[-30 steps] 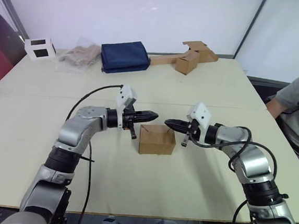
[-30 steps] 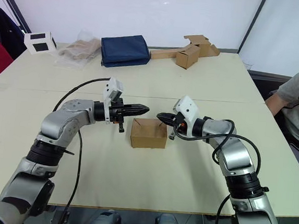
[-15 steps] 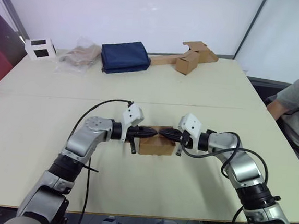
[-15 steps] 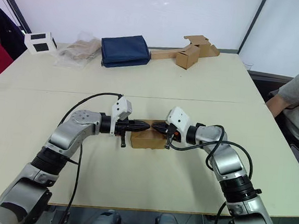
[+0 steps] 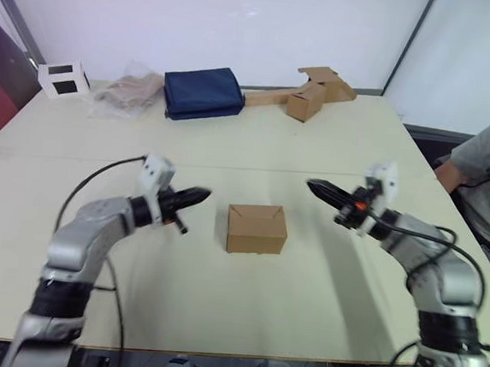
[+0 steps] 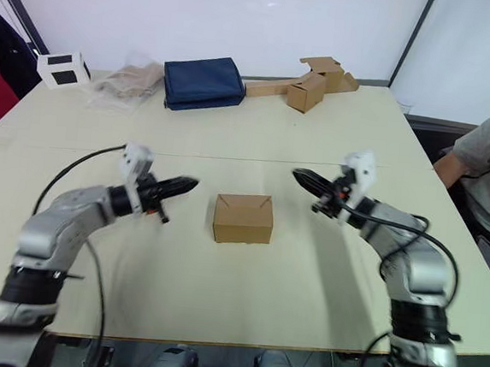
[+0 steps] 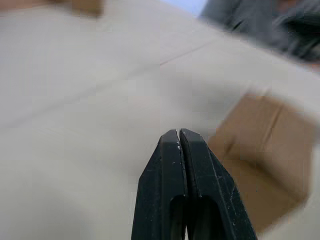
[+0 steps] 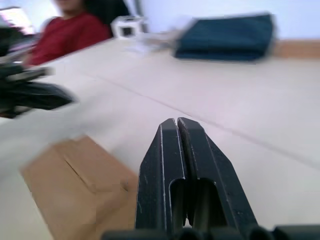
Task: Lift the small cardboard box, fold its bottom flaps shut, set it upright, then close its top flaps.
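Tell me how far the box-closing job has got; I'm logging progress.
Looks essentially finished: the small brown cardboard box sits upright on the pale table with its top flaps folded flat. Nothing is in hand: the left gripper and right gripper are shut and empty, one on each side, clear of the box. The bottom flaps are hidden underneath.

My arms are silver-grey metal with black ribbed joints. Loose black cables loop along them, white camera blocks sit at the wrists, and each black tapered two-fingered end effector, left (image 5: 194, 195) and right (image 5: 319, 189), is glossy plastic.
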`<action>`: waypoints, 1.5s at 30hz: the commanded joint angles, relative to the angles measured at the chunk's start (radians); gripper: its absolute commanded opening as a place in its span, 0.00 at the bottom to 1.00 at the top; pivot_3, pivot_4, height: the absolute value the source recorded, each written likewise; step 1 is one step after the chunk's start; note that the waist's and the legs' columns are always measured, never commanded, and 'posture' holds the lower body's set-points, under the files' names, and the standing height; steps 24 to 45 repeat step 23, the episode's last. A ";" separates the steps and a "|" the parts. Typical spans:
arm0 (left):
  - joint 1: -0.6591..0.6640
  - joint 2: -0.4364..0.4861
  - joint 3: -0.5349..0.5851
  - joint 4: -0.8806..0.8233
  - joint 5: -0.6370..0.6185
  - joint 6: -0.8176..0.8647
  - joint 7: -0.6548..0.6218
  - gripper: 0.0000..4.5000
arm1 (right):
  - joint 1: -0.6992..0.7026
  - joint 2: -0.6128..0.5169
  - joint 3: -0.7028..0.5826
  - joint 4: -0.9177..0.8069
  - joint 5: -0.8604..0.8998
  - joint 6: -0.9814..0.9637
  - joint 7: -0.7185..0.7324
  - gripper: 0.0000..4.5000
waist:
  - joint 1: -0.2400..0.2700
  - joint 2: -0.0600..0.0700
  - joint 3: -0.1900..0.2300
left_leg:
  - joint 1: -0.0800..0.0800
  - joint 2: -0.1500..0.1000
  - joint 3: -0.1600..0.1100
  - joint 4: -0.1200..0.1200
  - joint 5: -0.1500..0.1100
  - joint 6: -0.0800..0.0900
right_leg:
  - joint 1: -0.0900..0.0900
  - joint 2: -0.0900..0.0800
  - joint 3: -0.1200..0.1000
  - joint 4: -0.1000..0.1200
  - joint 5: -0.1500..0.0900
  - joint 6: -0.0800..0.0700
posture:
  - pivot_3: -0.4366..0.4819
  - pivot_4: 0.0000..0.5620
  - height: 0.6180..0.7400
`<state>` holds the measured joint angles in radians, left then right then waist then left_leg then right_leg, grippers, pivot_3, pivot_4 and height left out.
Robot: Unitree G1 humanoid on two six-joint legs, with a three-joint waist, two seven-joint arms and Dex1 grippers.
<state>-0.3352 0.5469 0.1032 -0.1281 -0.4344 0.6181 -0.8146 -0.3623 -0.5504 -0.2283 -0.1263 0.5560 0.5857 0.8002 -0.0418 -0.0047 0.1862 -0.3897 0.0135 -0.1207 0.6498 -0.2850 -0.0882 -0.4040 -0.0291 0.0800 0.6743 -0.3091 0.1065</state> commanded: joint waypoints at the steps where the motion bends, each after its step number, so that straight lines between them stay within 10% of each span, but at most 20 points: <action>1: 0.082 0.062 0.038 -0.104 -0.060 0.065 -0.030 0.01 | 0.086 -0.070 -0.032 -0.087 0.020 0.029 0.020 0.00 | 0.004 0.000 0.000 | 0.000 0.000 0.000 0.000 0.000 0.000 | 0.000 0.000 0.000 0.001 0.000 0.000 | 0.48 0.27 1.00; 13: 0.310 0.122 0.085 -0.165 -0.107 0.012 -0.074 0.01 | 0.272 -0.149 -0.075 -0.054 0.019 0.004 0.049 0.00 | 0.000 0.000 0.000 | 0.004 0.000 0.001 0.000 0.000 0.000 | 0.004 0.001 0.000 -0.001 0.000 0.000 | 0.48 0.27 1.00; 45: 0.300 0.100 0.098 -0.120 -0.165 0.022 -0.082 0.01 | 0.272 -0.135 -0.099 -0.006 0.039 0.005 0.039 0.00 | 0.001 0.000 0.000 | 0.011 0.001 0.001 -0.003 -0.001 0.001 | 0.012 0.000 0.000 -0.006 0.000 0.000 | 0.48 0.27 1.00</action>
